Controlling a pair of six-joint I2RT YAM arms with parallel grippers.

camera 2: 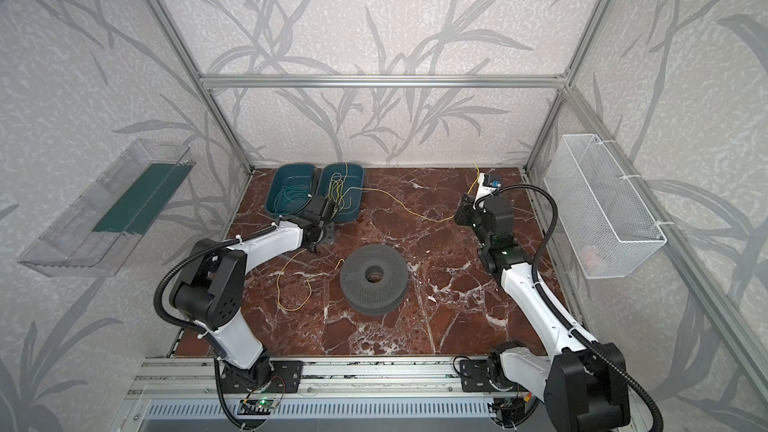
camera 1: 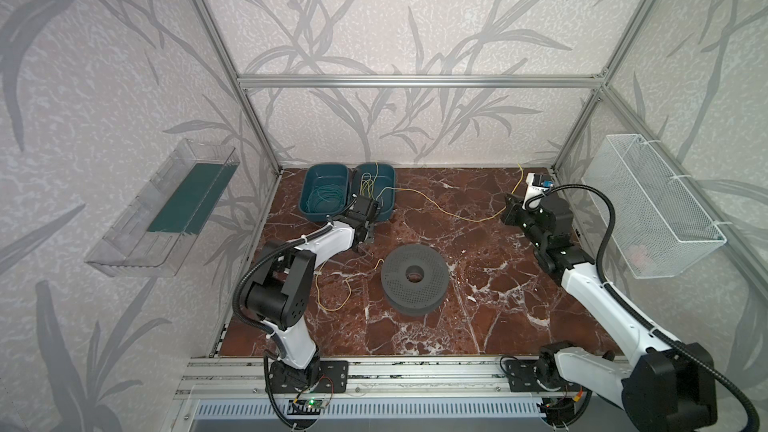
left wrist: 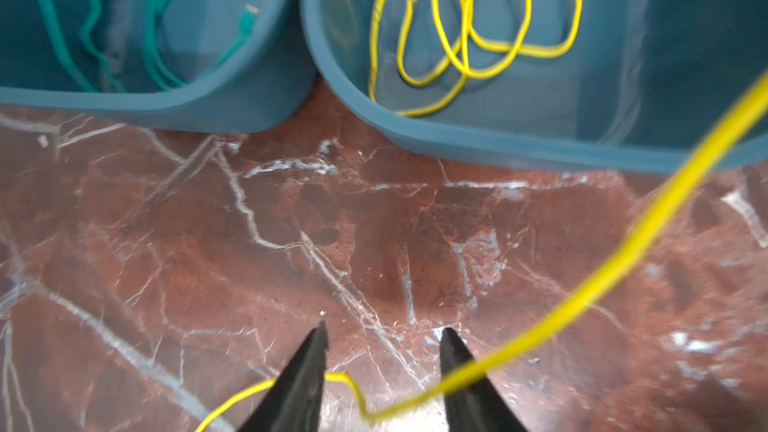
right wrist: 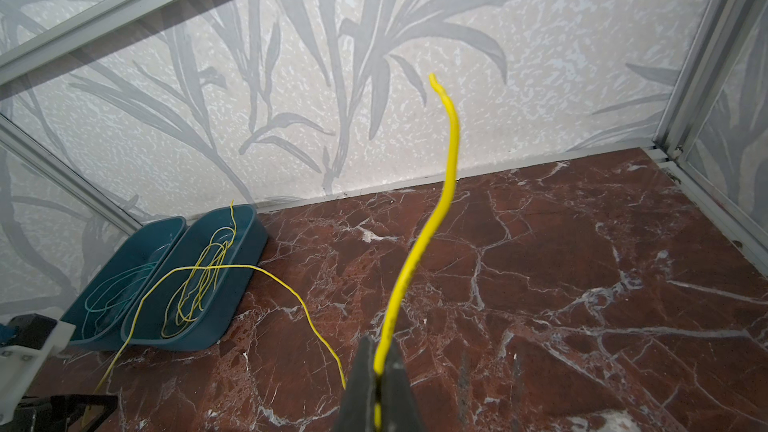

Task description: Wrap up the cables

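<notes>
The red-brown marbled counter (camera 1: 478, 317) fills the floor of the frame. The right arm (camera 1: 594, 297) reaches up the right side to the far right corner. The left arm (camera 1: 328, 242) bends in from the near left toward the bins. A white wire basket (camera 1: 656, 209) hangs on the right wall and a clear tray (camera 1: 137, 234) on the left wall.

A grey perforated spool (camera 1: 432, 284) lies flat at mid-counter, apart from both arms. Two teal bins stand side by side at the far left. The left bin (camera 1: 305, 184) holds thin green wires (left wrist: 153, 34). The right bin (camera 1: 388, 197) holds loose yellow loops.

The right hand (right wrist: 379, 342) is clamped on the yellow cable (right wrist: 451, 151), whose short free end stands up past the fingertips. From there the strand stretches left across the far counter toward the right bin.

The left hand (left wrist: 383, 328) hovers low over the counter just in front of the bins, its fingers (left wrist: 307, 376) parted. The strand crosses the gap between them, and whether it touches either finger I cannot tell. More of it lies in slack curves on the counter left of the spool.
</notes>
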